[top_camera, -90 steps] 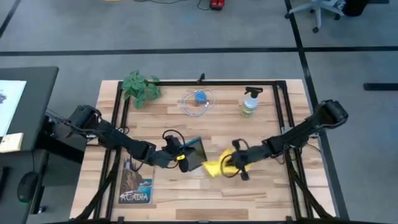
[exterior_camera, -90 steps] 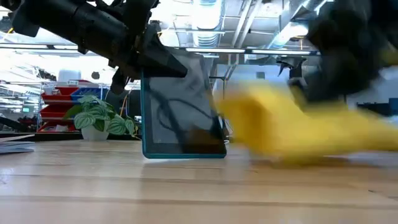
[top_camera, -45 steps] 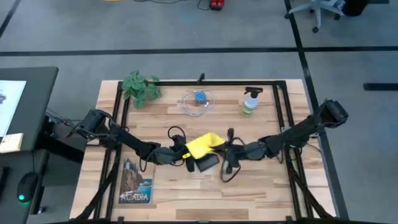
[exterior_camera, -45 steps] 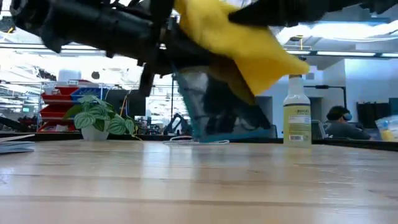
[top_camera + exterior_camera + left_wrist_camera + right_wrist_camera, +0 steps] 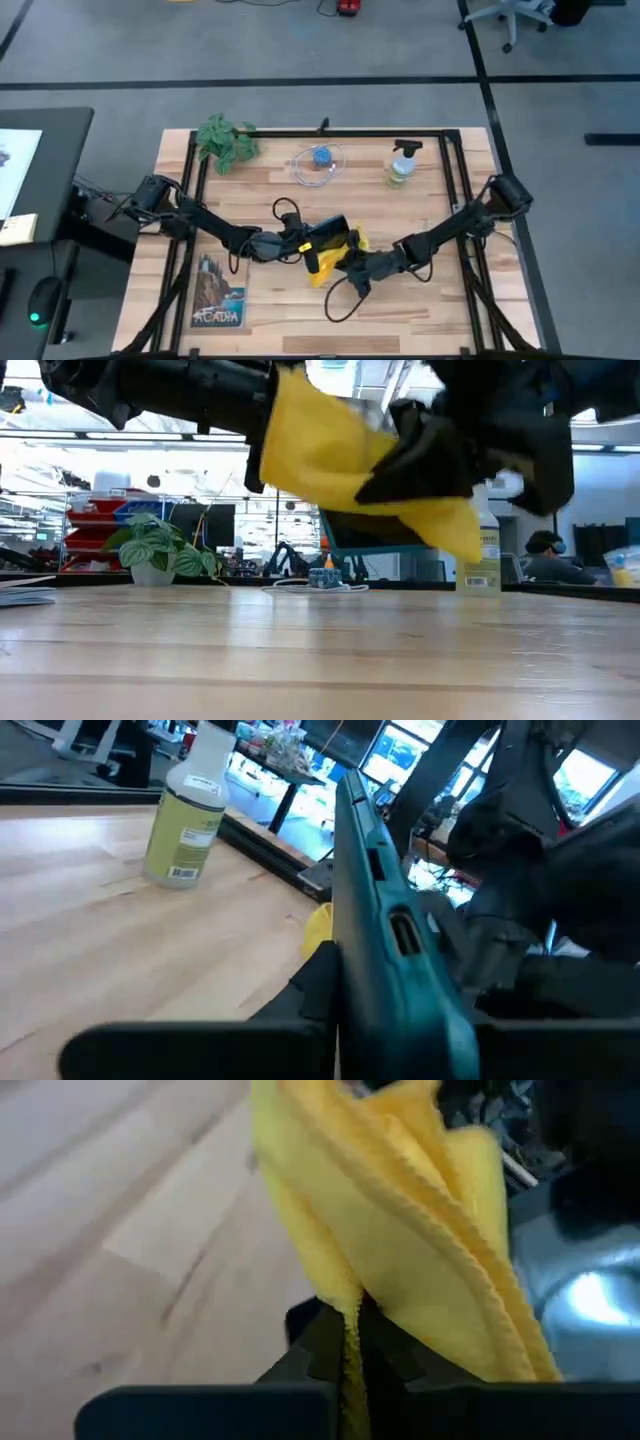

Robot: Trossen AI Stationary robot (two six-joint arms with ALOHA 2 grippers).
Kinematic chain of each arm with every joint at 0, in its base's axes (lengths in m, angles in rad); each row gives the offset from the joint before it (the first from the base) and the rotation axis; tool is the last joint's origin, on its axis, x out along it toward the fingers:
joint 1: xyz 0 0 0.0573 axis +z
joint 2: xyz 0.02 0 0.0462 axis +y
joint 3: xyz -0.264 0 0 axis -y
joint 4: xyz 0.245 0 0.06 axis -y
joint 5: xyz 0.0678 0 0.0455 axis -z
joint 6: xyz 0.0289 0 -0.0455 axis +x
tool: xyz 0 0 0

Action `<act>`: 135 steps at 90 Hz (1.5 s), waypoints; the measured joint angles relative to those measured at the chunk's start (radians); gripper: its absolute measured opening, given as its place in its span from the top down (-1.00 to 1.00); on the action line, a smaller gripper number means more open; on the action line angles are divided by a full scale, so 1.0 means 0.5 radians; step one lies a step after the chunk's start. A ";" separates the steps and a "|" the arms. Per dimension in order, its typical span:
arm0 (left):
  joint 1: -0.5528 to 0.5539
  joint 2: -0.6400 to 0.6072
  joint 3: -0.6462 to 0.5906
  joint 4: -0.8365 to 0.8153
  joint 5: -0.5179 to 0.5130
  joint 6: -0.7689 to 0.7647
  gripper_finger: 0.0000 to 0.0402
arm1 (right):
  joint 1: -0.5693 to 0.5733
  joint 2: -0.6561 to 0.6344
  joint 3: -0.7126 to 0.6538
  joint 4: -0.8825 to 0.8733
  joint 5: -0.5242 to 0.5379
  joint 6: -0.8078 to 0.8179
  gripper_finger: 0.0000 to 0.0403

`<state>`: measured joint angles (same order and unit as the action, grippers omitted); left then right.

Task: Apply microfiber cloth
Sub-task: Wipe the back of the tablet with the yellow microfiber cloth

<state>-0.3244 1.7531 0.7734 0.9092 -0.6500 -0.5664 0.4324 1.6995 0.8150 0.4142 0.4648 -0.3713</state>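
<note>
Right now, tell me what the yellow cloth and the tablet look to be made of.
The microfiber cloth: soft matte fabric, judging by its limp folds and stitched edge, pinched in the right pincer. The tablet: likely a hard teal plastic case around a dark glossy screen, gripped edge-on by the left pincer.

The microfiber cloth (image 5: 335, 257) pinched in the right claw (image 5: 352, 265) is showing bright yellow. The tablet (image 5: 326, 232) in the left claw (image 5: 300, 246) is looking dark with a teal edge.
</note>
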 joint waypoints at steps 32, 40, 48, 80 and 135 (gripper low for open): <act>-0.006 -0.001 0.000 -0.005 0.047 0.016 0.92 | -0.140 -0.206 0.003 -0.315 -0.380 0.285 1.00; -0.012 -0.001 -0.002 -0.031 0.034 0.017 0.92 | -0.141 -0.153 0.003 -0.441 -0.521 0.372 1.00; -0.020 -0.001 -0.002 -0.028 0.037 0.030 0.92 | -0.112 -0.147 -0.001 -0.536 -0.556 0.374 1.00; -0.019 -0.004 0.000 -0.045 0.052 0.013 0.92 | -0.125 -0.436 0.002 -0.434 0.124 0.331 1.00; -0.022 -0.004 0.000 -0.057 0.092 0.011 0.92 | -0.021 -0.551 0.000 -0.680 0.266 0.340 1.00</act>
<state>-0.3355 1.7512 0.7734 0.8805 -0.6043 -0.5609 0.4221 1.4238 0.8150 0.0741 0.5977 -0.2011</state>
